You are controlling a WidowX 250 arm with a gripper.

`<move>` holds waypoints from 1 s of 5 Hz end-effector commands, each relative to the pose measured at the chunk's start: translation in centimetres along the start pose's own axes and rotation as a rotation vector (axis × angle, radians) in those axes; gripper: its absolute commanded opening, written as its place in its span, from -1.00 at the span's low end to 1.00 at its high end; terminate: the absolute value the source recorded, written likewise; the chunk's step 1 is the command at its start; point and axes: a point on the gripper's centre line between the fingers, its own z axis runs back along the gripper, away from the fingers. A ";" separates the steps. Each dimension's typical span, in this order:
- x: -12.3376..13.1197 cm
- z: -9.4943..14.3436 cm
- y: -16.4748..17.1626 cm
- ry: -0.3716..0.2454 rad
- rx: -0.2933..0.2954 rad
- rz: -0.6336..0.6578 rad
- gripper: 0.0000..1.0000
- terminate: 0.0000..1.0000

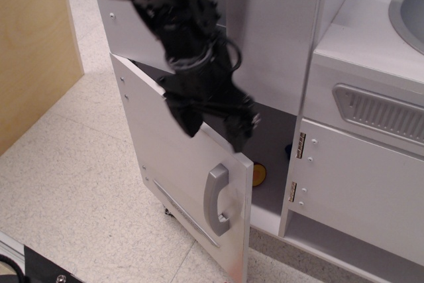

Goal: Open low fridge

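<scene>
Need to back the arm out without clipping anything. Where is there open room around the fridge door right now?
Open: bare floor left of the low fridge door, bordered by the wooden panel. Tight: the gap between the door's free edge and the white cabinet door, where a yellow object sits inside. The gripper hangs over the door's top edge, above the handle.

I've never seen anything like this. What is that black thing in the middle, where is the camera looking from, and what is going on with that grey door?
The black thing is a robot arm, ending in a gripper, its clamp-like hand. One camera looks down from above at a toy kitchen on a speckled floor. The big silver-grey door is the low fridge; it stands partly open, showing a dark grey compartment with a small orange object inside. The gripper hangs just above the door's top edge, not holding the curved handle. Blur hides whether its fingers are open. To the right are a white cabinet door and a sink.
</scene>
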 end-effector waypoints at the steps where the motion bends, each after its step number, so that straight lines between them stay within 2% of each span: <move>1: 3.3 -0.2 -3.1 -0.104 -0.024 -0.023 1.00 -1.00; 2: 3.5 -2.2 -3.2 -0.131 0.010 -0.053 1.00 -1.00; 3: 3.3 -4.1 -2.9 -0.128 0.049 -0.063 1.00 -1.00; 5: 1.2 -6.9 -0.2 -0.063 0.131 -0.034 1.00 -1.00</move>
